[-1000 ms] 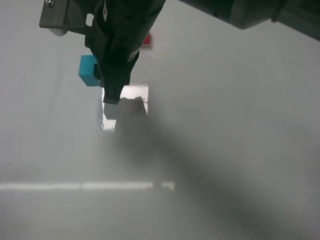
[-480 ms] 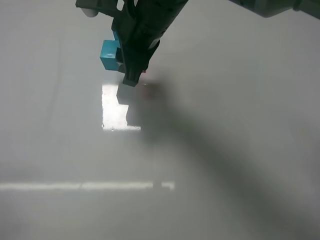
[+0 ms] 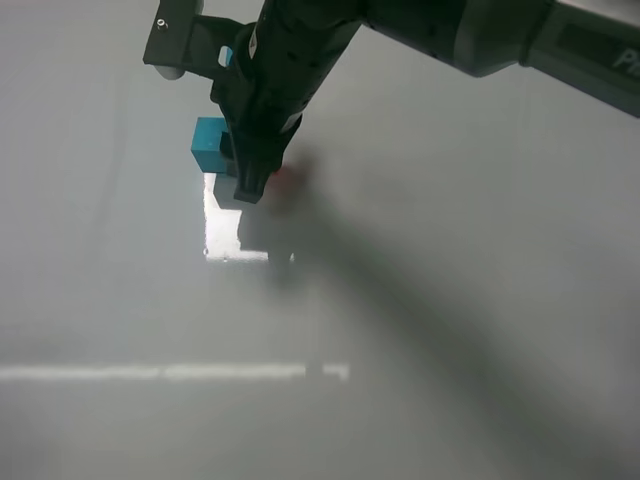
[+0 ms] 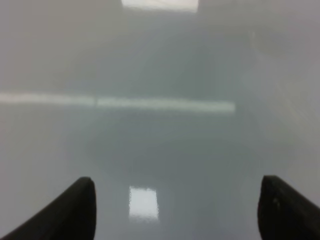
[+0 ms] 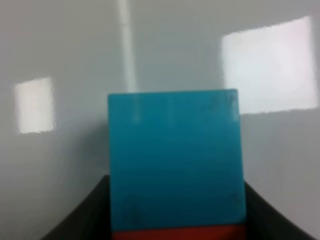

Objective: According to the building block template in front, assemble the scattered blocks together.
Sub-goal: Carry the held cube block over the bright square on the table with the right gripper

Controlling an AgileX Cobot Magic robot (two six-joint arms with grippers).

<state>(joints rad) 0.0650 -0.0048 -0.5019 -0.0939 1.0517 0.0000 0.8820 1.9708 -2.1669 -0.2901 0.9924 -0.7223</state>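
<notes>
With right end effector (image 3: 250, 188) pressed together, pinching small teal matte cube (image 5: 175, 160) by opposite side faces. Flush against that cube's wrist-side edge, sliver of red matte cube (image 5: 177, 233). Likely light, rigid, smooth enough to slip: grip square across flat faces, never corners. Farther out, glossy grey counter (image 3: 470, 300). Left end effector (image 4: 176, 186) spread wide, holding nothing.

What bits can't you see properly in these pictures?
- Small red block: a blurry smear partly behind the black right gripper in the high view; a strip cut by the edge in the right wrist view.
- Whether it is joined to the plain teal cube: gripper and picture edge hide the seam.
- Left gripper: only two dark tips, cut by the left wrist view's edge.
</notes>
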